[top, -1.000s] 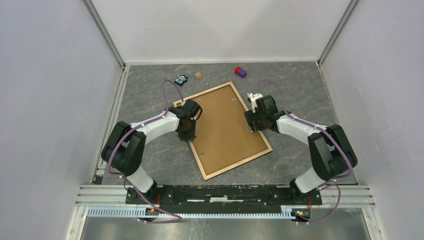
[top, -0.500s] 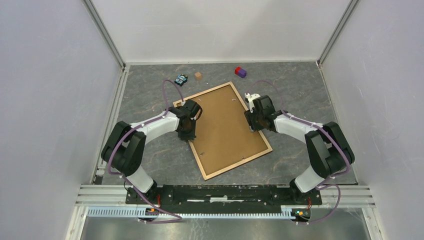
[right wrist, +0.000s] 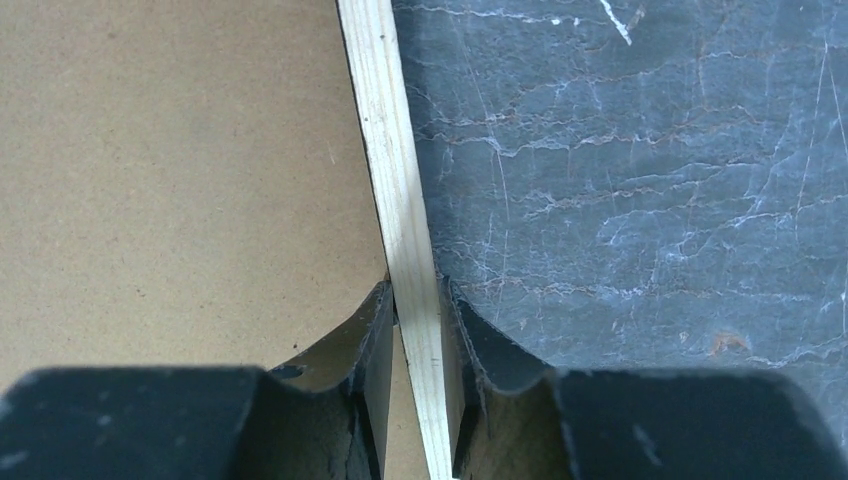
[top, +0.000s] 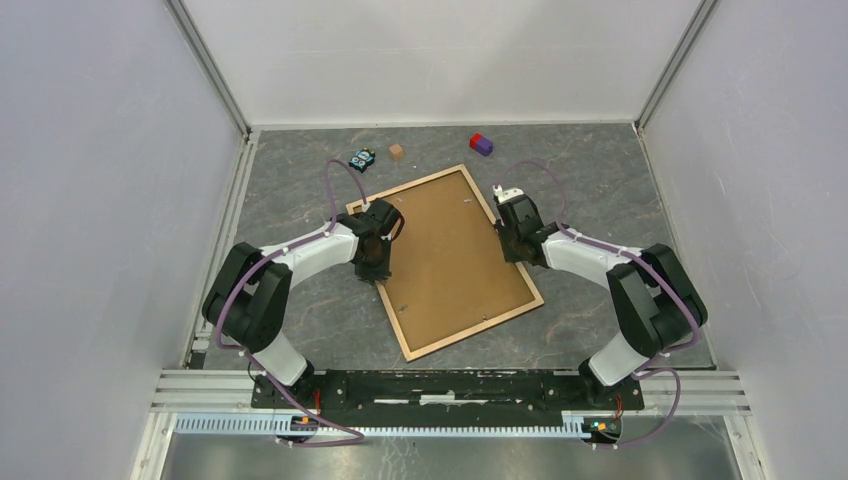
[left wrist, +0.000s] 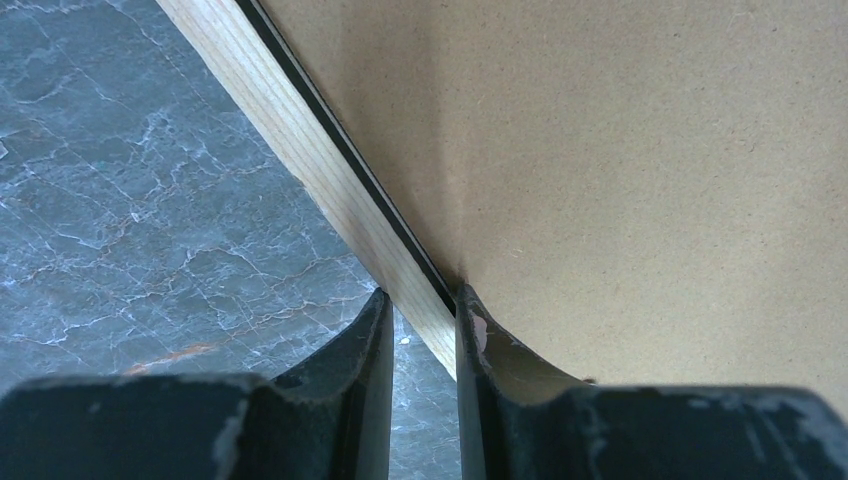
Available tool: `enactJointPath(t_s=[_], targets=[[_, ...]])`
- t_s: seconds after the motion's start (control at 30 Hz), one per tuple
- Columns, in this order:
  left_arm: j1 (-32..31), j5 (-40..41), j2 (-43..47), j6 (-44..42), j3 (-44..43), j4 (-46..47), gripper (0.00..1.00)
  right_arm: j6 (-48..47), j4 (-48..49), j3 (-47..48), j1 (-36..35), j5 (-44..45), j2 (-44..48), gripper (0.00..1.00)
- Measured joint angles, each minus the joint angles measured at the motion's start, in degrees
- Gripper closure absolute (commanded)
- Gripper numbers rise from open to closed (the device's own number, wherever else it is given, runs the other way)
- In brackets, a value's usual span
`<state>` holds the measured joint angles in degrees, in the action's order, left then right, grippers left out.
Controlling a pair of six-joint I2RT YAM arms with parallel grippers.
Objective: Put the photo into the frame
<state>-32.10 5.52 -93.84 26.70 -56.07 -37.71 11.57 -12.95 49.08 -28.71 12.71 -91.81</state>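
While 1 frame (top: 407,188) lies flat w/ 1 brown backing board (top: 445,250) inside, 2 grippers clamp its rails — left gripper (left wrist: 420,320) and right gripper (right wrist: 418,300), jaws nearly closed.

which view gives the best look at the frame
Top external: it alone shows the whole frame, all four rails around the brown backing board, lying skewed on the table. The left wrist view shows only a short stretch of rail between the fingers of the left gripper; the right wrist view likewise for the right gripper.
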Motion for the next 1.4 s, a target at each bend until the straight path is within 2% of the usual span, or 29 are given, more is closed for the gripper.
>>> enactJointPath(t_s=[0.3,0.53,0.67,0.77,0.87,0.97,1.23,1.4], targets=[[0.15,0.04,-0.02,0.0,-0.04,-0.33,0.98,6.25,0.59,-1.25,-1.42,3.15,0.63,0.75],[0.26,0.33,-0.02,-0.15,-0.13,-1.49,0.98,9.38,3.63,-5.86,-2.19,3.21,4.39,0.78],[0.24,-0.09,0.02,-1.53,-0.17,-2.29,0.98,9.79,3.61,-8.57,-2.6,2.23,7.43,0.76],[0.2,-0.35,0.07,-2.64,-0.17,-2.78,0.97,9.86,3.69,-11.08,-2.71,0.48,10.32,0.66],[0.2,-0.79,0.09,-3.41,-0.2,-2.56,0.98,9.7,3.3,-12.83,-2.69,-0.74,12.76,0.43],[0.2,-0.92,0.09,-3.67,-0.17,-2.51,0.98,8.87,1.9,-12.7,-2.51,-1.62,13.38,0.31],[0.22,-1.42,0.09,-5.11,-0.17,-2.43,0.98,6.01,1.84,-3.8,-0.52,-2.56,9.38,0.16],[0.22,-1.62,-0.42,-5.79,-0.76,-2.95,0.98,5.57,5.57,2.64,0.9,-3.54,2.16,0.14]])
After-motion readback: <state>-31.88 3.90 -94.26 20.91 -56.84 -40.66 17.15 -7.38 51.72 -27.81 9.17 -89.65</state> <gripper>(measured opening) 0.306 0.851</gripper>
